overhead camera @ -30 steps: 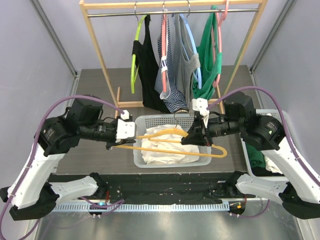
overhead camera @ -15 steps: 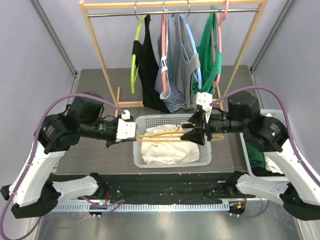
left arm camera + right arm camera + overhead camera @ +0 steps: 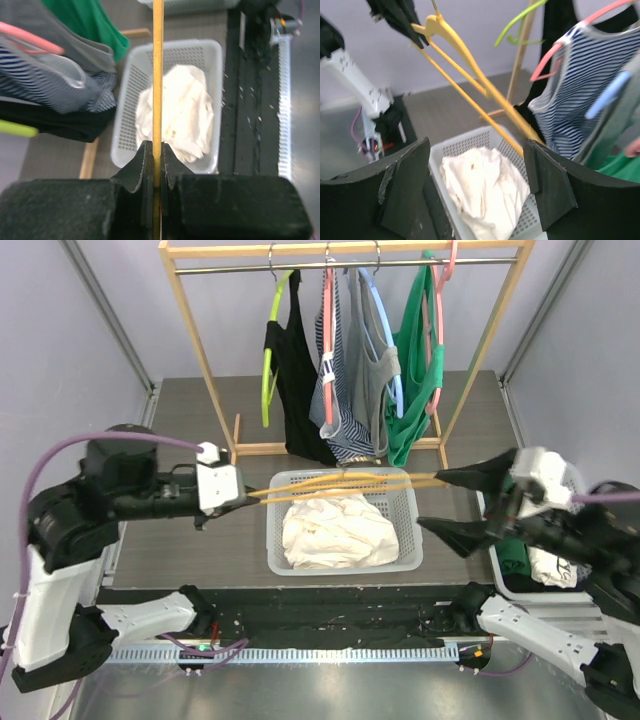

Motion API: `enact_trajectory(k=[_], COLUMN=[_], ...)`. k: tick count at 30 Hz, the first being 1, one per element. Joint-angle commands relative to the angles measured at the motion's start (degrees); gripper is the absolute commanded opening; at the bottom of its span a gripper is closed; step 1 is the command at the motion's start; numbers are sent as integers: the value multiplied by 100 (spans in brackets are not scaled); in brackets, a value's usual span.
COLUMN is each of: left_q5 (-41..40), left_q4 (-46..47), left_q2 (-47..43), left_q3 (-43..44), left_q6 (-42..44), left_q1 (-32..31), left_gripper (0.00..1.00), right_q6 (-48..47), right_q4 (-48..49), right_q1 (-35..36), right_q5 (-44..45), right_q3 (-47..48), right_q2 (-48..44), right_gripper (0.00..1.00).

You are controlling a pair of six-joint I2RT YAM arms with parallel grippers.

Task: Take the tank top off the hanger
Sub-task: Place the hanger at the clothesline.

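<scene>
Crumpled white tank top (image 3: 340,532) in basket (image 3: 274,540), off yellow hanger (image 3: 330,483).

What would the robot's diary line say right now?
left hand: shut on yellow hanger | right hand: open, empty | white tank top: in basket

No legible text in any view, no brand, number or sign, one small white tag (image 3: 327,367) on the pink hanger (image 3: 328,320) by the striped top (image 3: 345,400) — too small to read
</scene>
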Motion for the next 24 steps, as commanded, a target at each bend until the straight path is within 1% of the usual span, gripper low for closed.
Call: enact_trajectory(k=[1, 3, 5, 7, 8, 10, 11, 15, 17, 19, 20, 22, 24], left_q5=[-527, -844, -1432, -2029, -2432, -2734, -3014, -3481, -3710, -4122, -4167, -4089, -4115], left_q4=[900, 1146, 1470, 1743, 1866, 1964, 2051, 2201, 2315, 2429, 2395, 2325, 2088], left_q2=[-339, -400, -453, -567, -602, -760, -804, -963, -1033, -1095, -1191, -1340, -1403], left_q3=[830, 1121, 1411, 1456, 1439, 1342, 1237, 1193, 1105, 711, 561, 88, -29], left_q6=[-589, -834, -1028, -1369, -1372, -1372, -1372, -1451, -1669, -1915, -2125, -2241, -2407], left_q1=[208, 322, 410, 533, 560, 630, 657, 797, 928, 1104, 1201, 1228, 1280], left_gripper=[0, 0, 0, 0, 0, 0, 0, 0, 0, 0, 0, 0, 0], right_q6=[511, 556, 556, 679, 697, 706, 688, 706, 706, 732, 775, 820, 811], right_q4=[725, 769, 796, 813, 840, 840, 831, 813, 831, 814, 813, 787, 708], right_q1=[-13, -13, -13, -22, -22, -5, -13, -13, -13, -5, -13, -13, -22], right_q5=[1238, 1363, 1565, 1662, 1767, 1820, 1881, 1926, 1917, 1935, 1952, 2014, 2040], right_q3=[-28, 16, 43, 87, 104, 174, 201, 175, 157, 157, 174, 245, 306], right_q2=[-391, -383, -330, -207, -155, -14, 30, 171, 232, 311, 338, 399, 496], right_gripper=[84, 84, 84, 83, 83, 82, 82, 82, 82, 82, 82, 82, 81])
